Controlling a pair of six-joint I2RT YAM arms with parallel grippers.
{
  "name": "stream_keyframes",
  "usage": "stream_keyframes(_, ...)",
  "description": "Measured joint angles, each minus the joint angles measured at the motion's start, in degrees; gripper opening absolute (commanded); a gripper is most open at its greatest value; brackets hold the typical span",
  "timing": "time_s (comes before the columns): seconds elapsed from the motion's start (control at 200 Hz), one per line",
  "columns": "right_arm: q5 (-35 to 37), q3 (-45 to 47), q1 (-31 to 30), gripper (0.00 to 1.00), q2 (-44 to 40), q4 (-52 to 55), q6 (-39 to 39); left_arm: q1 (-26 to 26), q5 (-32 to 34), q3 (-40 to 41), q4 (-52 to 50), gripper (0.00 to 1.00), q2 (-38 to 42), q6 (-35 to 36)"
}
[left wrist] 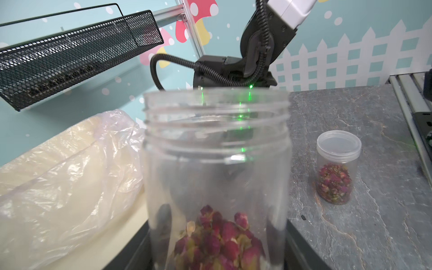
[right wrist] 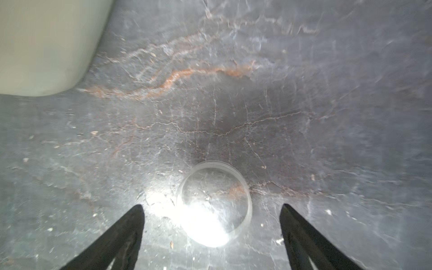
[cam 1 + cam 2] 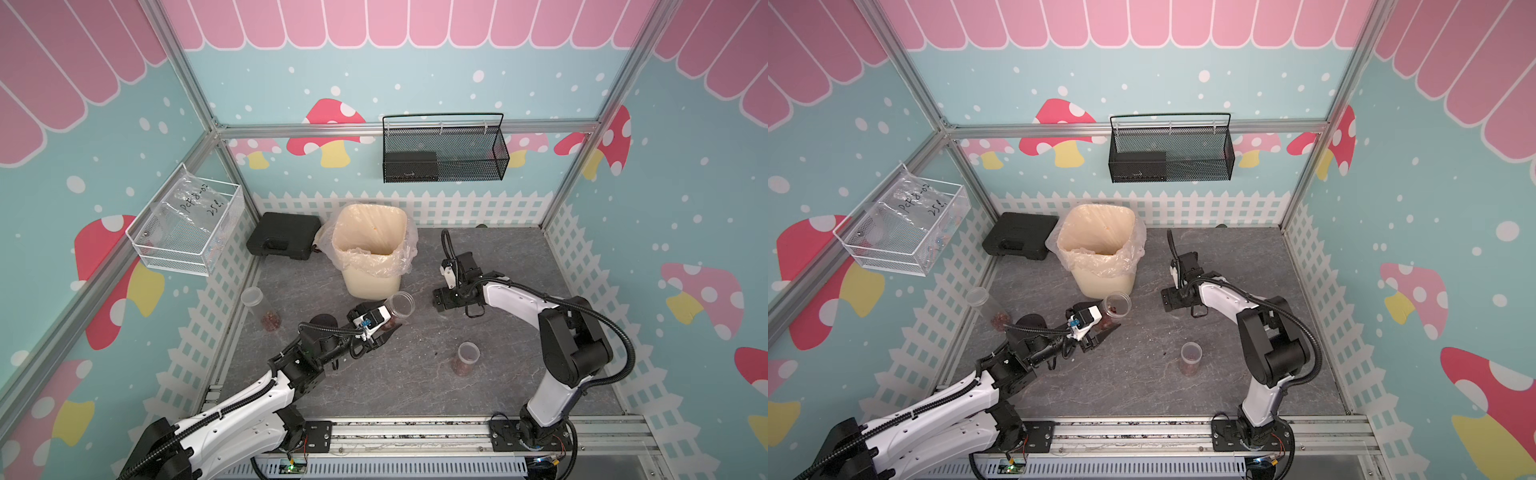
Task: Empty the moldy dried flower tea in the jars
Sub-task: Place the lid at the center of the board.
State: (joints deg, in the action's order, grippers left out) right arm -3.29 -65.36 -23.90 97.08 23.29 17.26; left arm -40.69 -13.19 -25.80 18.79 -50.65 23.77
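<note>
While the left gripper [image 3: 388, 325] clamps the open jar [image 3: 398, 308], which is upright with its mouth up and just beside the bin, the tea [image 1: 219, 243] lies at the jar's bottom. The right gripper [image 2: 211, 206] hangs with its jaws wide over the lid [image 2: 210, 184], which lies flat on the table [image 3: 415, 382], clear of both fingers. The front jar [image 3: 468, 359] and the side jar [image 3: 261, 307], both capped and holding tea, stand well apart.
</note>
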Motion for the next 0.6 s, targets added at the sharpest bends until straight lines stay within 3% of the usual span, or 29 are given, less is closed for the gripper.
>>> stream_keyframes(0.32, 4.2, 0.0, 0.0, 0.97, -17.8, -0.4, -1.3, 0.0, 5.2, -15.1, -12.4, 0.06, 1.7, 1.6)
stream_keyframes(0.39, 4.9, 0.1, 0.0, 0.94, -19.6, -0.4, -2.3, 0.0, 7.5, -20.7, -16.7, 0.06, 0.3, 3.1)
stream_keyframes(0.6, 5.0, 2.7, 0.0, 0.98, -25.0, -3.4, -7.4, 0.3, 15.2, -39.3, -32.2, 0.06, -8.6, 10.8)
